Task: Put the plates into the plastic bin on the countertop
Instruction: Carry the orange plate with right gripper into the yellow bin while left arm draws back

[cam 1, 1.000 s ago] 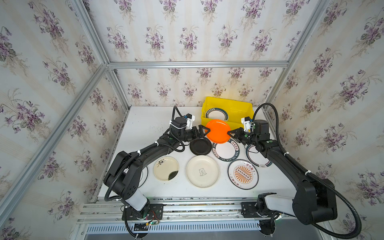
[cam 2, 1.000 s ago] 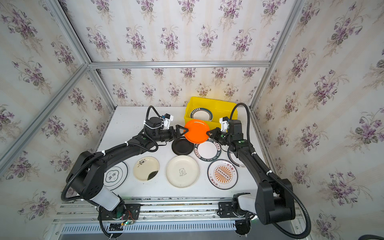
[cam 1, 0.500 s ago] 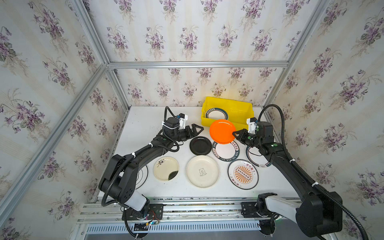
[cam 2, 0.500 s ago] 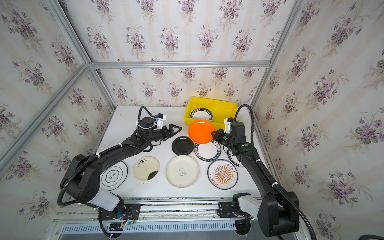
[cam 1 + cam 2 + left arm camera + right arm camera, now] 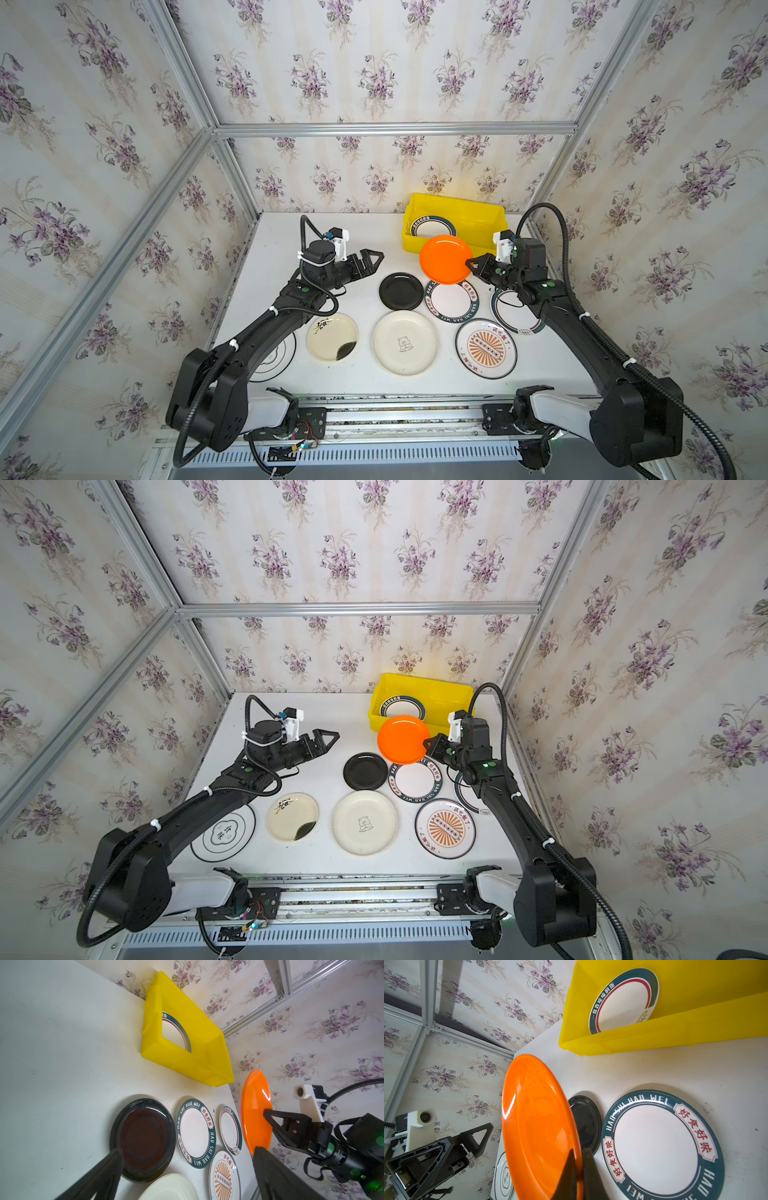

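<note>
My right gripper (image 5: 471, 266) (image 5: 578, 1150) is shut on the rim of the orange plate (image 5: 445, 258) (image 5: 537, 1126), which hangs tilted above the countertop (image 5: 282, 241), just in front of the yellow plastic bin (image 5: 457, 205) (image 5: 424, 681). One white plate with a dark rim (image 5: 432, 227) lies inside the bin. Left of the orange plate, my left gripper (image 5: 376, 259) (image 5: 188, 1150) stands open and empty, a gap apart from it. The black plate (image 5: 401, 291) lies below and between the two grippers.
Flat on the countertop are a lettered dark-rimmed plate (image 5: 452, 301), a cream bear plate (image 5: 404, 343), an ink-smudge plate (image 5: 332, 336), a sunburst plate (image 5: 486, 348), a ringed white plate (image 5: 224, 833) under the left arm, and a rimmed plate (image 5: 513, 318) under the right arm.
My left gripper, open at the orange plate's left edge a second ago, has drawn back to the left. The right gripper has shifted the plate slightly right, towards the bin.
</note>
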